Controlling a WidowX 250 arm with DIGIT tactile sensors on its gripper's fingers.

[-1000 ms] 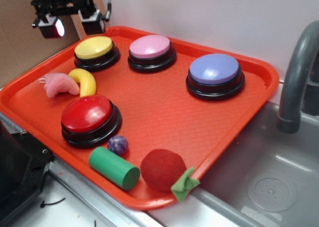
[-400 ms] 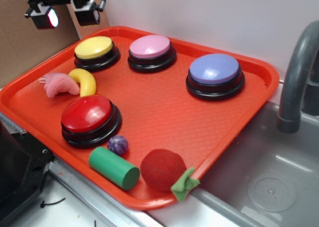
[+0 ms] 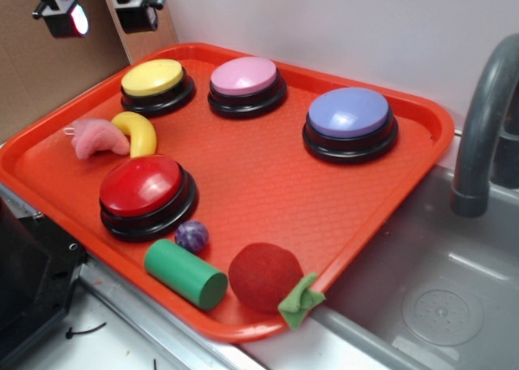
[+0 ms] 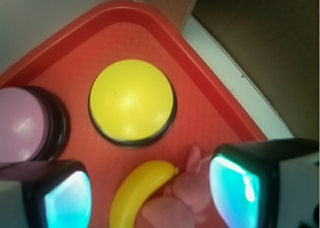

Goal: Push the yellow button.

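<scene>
Orange tray (image 3: 389, 183), yellow button (image 3: 152, 77) unobstructed, pink button (image 3: 244, 75) beside, gripper (image 3: 99, 13) above.

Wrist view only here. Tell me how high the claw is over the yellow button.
Observer: The claw hangs open well above the yellow button, up and left of it in the exterior view, touching nothing.
Operator: List the buttons I can't see.
Observer: A red button at the tray's front left, and a purple button at back right, past the pink button.
Operator: Name any obstacle beyond the tray.
Observer: A grey faucet stands off the tray's right edge, far from the claw.
</scene>
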